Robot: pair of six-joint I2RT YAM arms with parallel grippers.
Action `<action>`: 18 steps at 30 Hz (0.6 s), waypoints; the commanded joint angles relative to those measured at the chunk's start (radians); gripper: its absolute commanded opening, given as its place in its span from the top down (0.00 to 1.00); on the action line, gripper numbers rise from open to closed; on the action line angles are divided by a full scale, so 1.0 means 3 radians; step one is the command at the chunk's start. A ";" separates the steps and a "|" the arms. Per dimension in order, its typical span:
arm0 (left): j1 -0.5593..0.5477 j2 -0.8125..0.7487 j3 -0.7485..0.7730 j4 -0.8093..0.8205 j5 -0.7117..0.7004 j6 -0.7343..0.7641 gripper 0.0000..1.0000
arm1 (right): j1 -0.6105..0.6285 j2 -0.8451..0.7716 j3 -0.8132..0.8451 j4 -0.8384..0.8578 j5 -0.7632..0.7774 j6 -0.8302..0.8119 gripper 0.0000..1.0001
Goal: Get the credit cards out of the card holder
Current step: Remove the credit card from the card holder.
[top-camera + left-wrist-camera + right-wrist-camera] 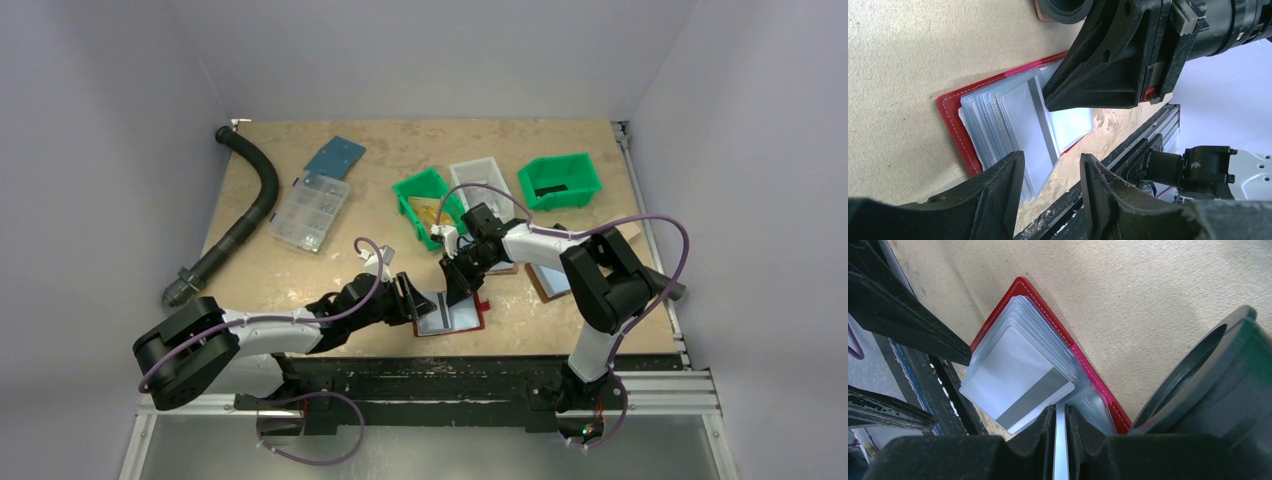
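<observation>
The job is mid-extraction. The card holder [957, 125] lies spread open at the near edge of the counter [1148, 290], its clear pockets fanned upward. The right fingers [1060, 412] stand almost together, with no card between them, over the middle of the open holder. Beside them a striped card [1018, 380] rests flat on the pocket stack, and I cannot tell if it sits inside the top sleeve or loose on it.

The left fingers [1052, 160] are apart with nothing between them, poised at the holder's edge. I cannot tell if they touch it.

Next, I reckon, the right arm needs a grip on the card and a straight pull along the pocket's mouth, with the left pressing the cover down so the holder does not lift with the card.
</observation>
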 commanded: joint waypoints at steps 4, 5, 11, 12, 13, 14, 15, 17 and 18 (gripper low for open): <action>-0.0021 0.0048 0.0126 0.0072 -0.0015 -0.0005 0.52 | 0.0056 0.0081 0.0067 0.0019 0.0126 -0.0011 0.81; -0.0021 0.0053 0.0128 0.0069 -0.0016 -0.0007 0.52 | 0.0057 0.0085 0.0067 0.0019 0.0130 -0.0008 0.81; -0.0026 0.0055 0.0128 0.0069 -0.0021 -0.0007 0.52 | 0.0057 0.0096 0.0072 0.0026 0.0164 0.0005 0.81; -0.0026 0.0060 0.0128 0.0072 -0.0018 -0.0009 0.52 | 0.0057 0.0101 0.0072 0.0025 0.0167 0.0007 0.81; -0.0026 0.0066 0.0129 0.0074 -0.0018 -0.0010 0.52 | 0.0059 0.0105 0.0072 0.0024 0.0171 0.0007 0.81; -0.0031 0.0068 0.0127 0.0079 -0.0016 -0.0011 0.52 | 0.0061 0.0106 0.0072 0.0024 0.0176 0.0010 0.81; -0.0031 0.0071 0.0132 0.0078 -0.0016 -0.0016 0.52 | 0.0062 0.0106 0.0072 0.0020 0.0181 0.0012 0.81; -0.0031 0.0083 0.0132 0.0080 -0.0017 -0.0021 0.52 | 0.0062 0.0110 0.0072 0.0024 0.0185 0.0012 0.82; -0.0032 0.0085 0.0132 0.0080 -0.0021 -0.0019 0.52 | 0.0062 0.0111 0.0072 0.0024 0.0192 0.0015 0.82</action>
